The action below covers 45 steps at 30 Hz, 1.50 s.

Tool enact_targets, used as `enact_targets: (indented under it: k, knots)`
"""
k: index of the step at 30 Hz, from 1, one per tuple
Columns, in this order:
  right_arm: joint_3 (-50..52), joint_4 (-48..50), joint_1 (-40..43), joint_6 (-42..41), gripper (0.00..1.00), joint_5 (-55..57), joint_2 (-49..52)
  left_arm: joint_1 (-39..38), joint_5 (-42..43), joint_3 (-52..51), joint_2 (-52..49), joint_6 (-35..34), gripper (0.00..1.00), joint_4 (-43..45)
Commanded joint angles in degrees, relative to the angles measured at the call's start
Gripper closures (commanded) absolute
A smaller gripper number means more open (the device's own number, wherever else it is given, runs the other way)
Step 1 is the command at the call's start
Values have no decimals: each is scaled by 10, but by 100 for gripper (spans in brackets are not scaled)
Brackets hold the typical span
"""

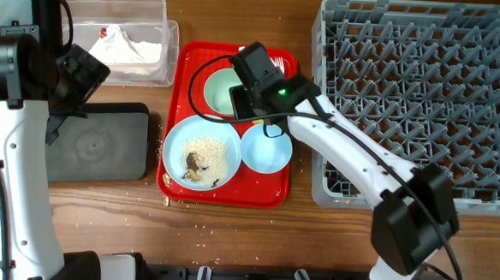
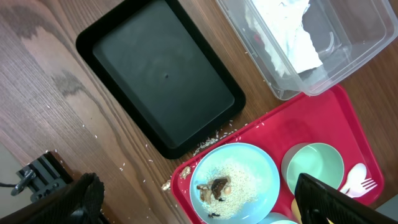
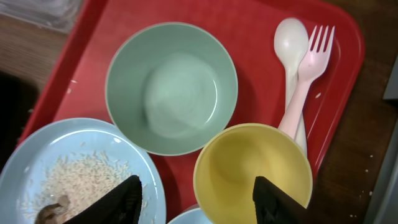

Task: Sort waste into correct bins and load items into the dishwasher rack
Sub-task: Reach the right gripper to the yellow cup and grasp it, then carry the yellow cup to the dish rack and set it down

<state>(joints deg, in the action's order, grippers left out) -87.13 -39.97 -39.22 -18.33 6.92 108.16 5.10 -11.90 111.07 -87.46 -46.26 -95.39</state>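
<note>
Step in hand: loading items, starting w/ the yellow cup (image 3: pixel 249 165). Right gripper (image 3: pixel 196 196) hangs low over it, jaws part-spread, cup's left rim b/w them, nothing pinched as far as I can see.

Cup sits right of middle on the red tray (image 3: pixel 261 18), just beside the mint bowl (image 3: pixel 171 87). Fork (image 3: pixel 305 74) + spoon (image 3: pixel 290 40) lie at tray's far-right corner. Plate (image 1: pixel 173 140) at near-left corner holds rice (image 1: pixel 208 151) + scraps (image 1: pixel 195 165). Light blue bowl (image 1: pixel 267 148) is at near-right corner.

Left gripper (image 2: pixel 198 186) is spread wide, empty, above table's left side nr the black tray (image 1: pixel 95 145). Napkin (image 1: pixel 126 43) is in the clear tub (image 1: pixel 158 11), table's far-left corner. Rack (image 1: pixel 459 82) along table's right edge, no items seen in it.

Next, I reckon: pinch cup wall, lift straight up clear of bowl + fork, swing right, seat it among pegs.
</note>
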Motion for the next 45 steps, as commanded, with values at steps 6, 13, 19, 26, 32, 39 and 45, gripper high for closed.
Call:
enact_targets:
  k: [6, 13, 19, 26, 32, 39, 45]
  knots:
    - [-2, 3, -11, -18, 52, 7, 60, 4, 1, 3, 0, -9, 0, 0]
    - [-2, -2, -18, -18, 66, 8, 67, 4, 1, 3, 0, -9, 0, 0]
    - [-1, -1, -18, -29, 78, 7, 71, 4, 1, 3, 0, -9, 0, 0]
    - [-17, -21, -16, -29, 96, 10, 63, 4, 1, 3, 0, -9, 0, 0]
    - [-42, -47, 7, -29, 96, 14, -7, 4, 1, 3, 0, -9, 0, 0]
    - [-71, -73, 208, 6, 96, -140, -153, 4, 1, 3, 0, -9, 0, 0]
    - [-66, -118, 512, 129, 96, -625, -117, 4, 1, 3, 0, -9, 0, 0]
